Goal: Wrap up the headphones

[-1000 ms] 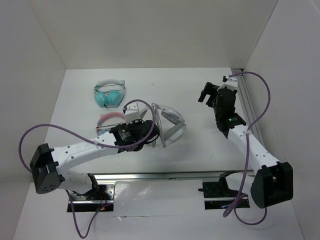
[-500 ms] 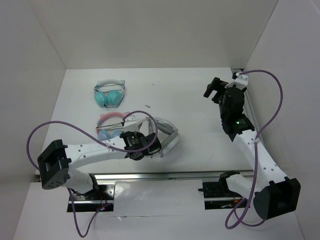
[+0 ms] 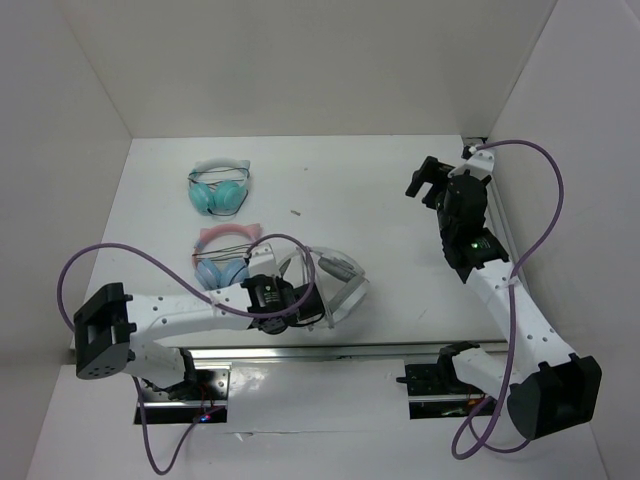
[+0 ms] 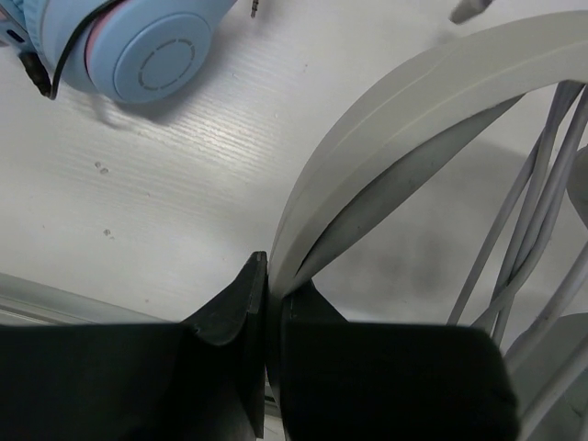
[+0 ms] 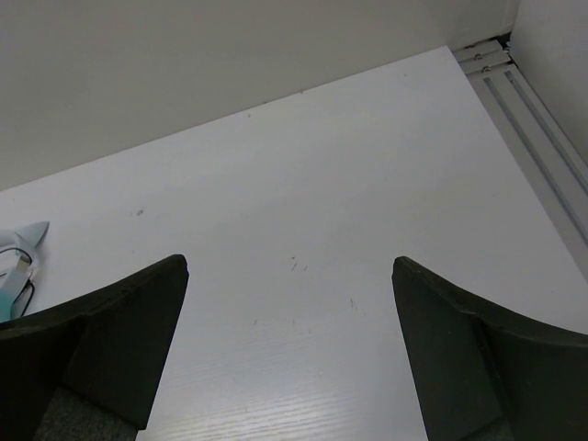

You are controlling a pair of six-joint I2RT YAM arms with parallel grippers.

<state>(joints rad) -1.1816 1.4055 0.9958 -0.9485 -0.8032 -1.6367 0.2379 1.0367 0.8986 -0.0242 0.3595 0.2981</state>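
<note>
The light grey-white headphones (image 3: 342, 275) lie near the table's front middle, with the thin grey cable looped across them. My left gripper (image 3: 306, 300) is shut on the headband. In the left wrist view the wide headband (image 4: 404, 110) runs down between my jaws (image 4: 273, 276), and the cable strands (image 4: 519, 230) hang at the right. My right gripper (image 3: 424, 181) is open and empty at the far right, well away from the headphones. In the right wrist view the right gripper (image 5: 289, 285) shows only bare table between its fingers.
A pink-banded pair with blue ear cups (image 3: 222, 255) lies just left of my left gripper; one blue cup (image 4: 152, 55) shows in the left wrist view. A teal pair (image 3: 218, 190) lies at the back left. A small plug (image 3: 294, 212) lies mid-table. A rail (image 3: 490, 190) runs along the right wall.
My left gripper has drawn the grey-white headphones toward the near edge. The right arm rose a little, then stayed still.
</note>
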